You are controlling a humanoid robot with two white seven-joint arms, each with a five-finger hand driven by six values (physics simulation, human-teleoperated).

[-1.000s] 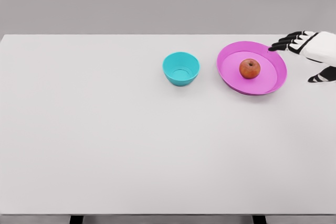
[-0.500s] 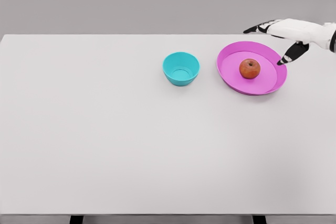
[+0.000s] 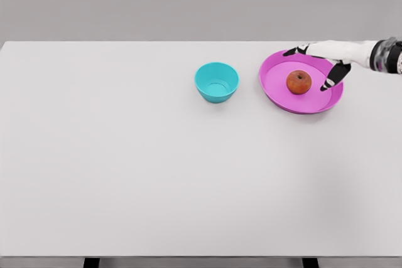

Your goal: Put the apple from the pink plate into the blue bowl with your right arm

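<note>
A red-brown apple (image 3: 299, 82) lies near the middle of the pink plate (image 3: 276, 94) at the right of the white table. To its left stands the blue bowl (image 3: 217, 82), upright and with nothing in it. My right hand (image 3: 314, 62) comes in from the right edge and hovers over the plate's far right part, just right of and behind the apple. Its fingers are spread, the thumb (image 3: 331, 78) pointing down beside the apple, and it holds nothing. My left arm does not show.
The white table (image 3: 125, 167) fills the view, with a grey wall behind it. Bowl and plate stand a little apart in the far right half. Two dark table legs show at the bottom edge.
My right hand has moved left and slightly down, from beyond the plate's far right rim to over the plate, close beside the apple. Apple, plate and bowl have not moved.
</note>
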